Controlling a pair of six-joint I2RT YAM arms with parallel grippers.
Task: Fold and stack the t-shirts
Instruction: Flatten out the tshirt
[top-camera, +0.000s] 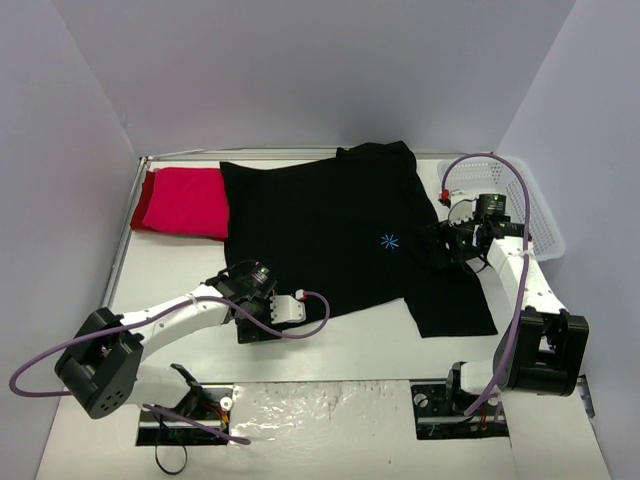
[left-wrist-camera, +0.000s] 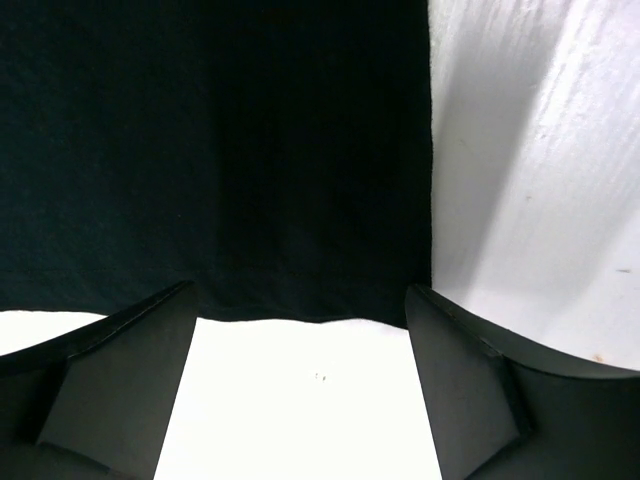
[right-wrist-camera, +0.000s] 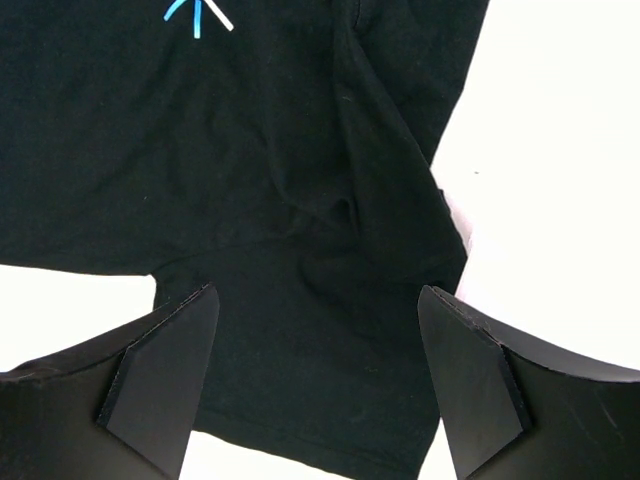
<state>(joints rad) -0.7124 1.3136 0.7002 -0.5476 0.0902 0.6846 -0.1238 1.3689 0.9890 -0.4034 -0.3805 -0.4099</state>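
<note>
The black shirt (top-camera: 330, 240) lies spread mid-frame on the tabletop (top-camera: 350, 350), the red shirt (top-camera: 185, 200) upper left. The left claw (left-wrist-camera: 300, 330) stands apart at the hem and the right claw (right-wrist-camera: 318, 300) apart over a sleeve. A shallow pinch could slip off the cloth.
</note>
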